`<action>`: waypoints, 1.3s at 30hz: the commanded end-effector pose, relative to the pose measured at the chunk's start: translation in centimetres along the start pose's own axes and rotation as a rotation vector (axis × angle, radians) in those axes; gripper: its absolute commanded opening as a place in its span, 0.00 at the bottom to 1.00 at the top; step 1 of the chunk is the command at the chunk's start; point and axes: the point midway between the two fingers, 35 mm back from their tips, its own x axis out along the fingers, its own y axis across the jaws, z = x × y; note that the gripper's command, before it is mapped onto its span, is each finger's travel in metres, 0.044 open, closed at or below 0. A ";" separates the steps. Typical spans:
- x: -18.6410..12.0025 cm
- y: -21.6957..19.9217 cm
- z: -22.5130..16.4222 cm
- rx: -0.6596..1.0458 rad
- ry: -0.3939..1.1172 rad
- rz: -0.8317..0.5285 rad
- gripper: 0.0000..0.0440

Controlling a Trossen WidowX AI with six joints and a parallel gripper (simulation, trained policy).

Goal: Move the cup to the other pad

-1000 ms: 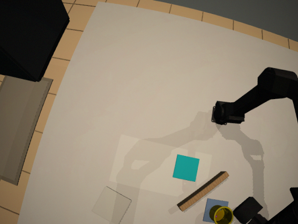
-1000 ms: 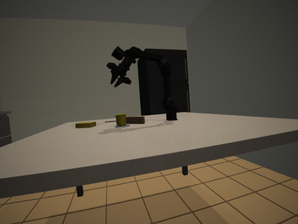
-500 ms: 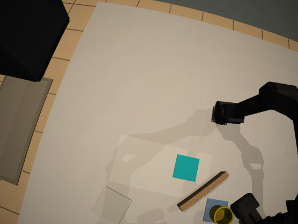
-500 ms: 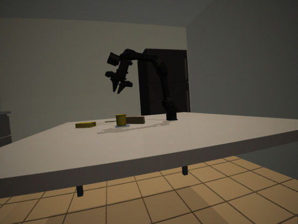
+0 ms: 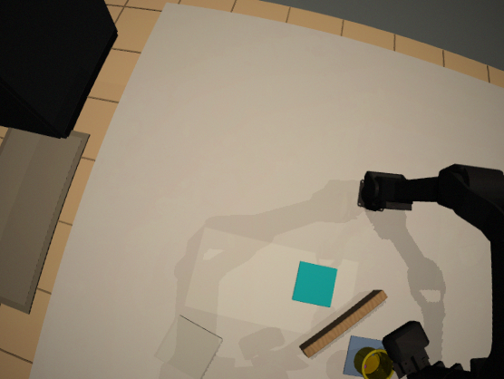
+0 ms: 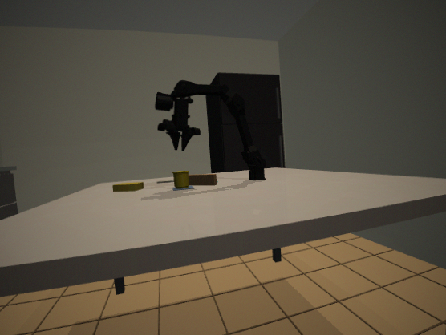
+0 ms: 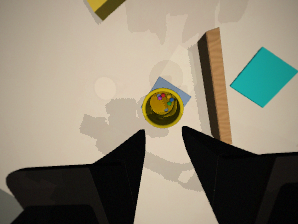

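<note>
Hovering: end effector point(image 6: 180, 150) point(image 7: 163, 132), partly open | above yellow cup point(image 5: 377, 364) point(image 6: 180, 179) point(image 7: 163, 108) | open air between

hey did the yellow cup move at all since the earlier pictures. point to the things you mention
No, the yellow cup point(image 5: 377, 364) point(image 6: 180, 179) point(image 7: 163, 108) hasn't visibly moved: from above it stays on the blue pad point(image 5: 355, 349) point(image 6: 190, 187) point(image 7: 175, 89), beside the wooden bar point(image 5: 344, 324) point(image 6: 203, 179) point(image 7: 218, 85).
</note>
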 end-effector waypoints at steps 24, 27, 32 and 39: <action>8.4 -2.7 -0.6 0.053 0.060 -0.255 0.45; 9.4 -2.9 -0.6 0.050 0.063 -0.266 0.45; 11.3 -3.3 -0.8 0.035 0.072 -0.282 0.45; 13.4 -3.8 -1.2 -0.006 0.090 -0.292 0.40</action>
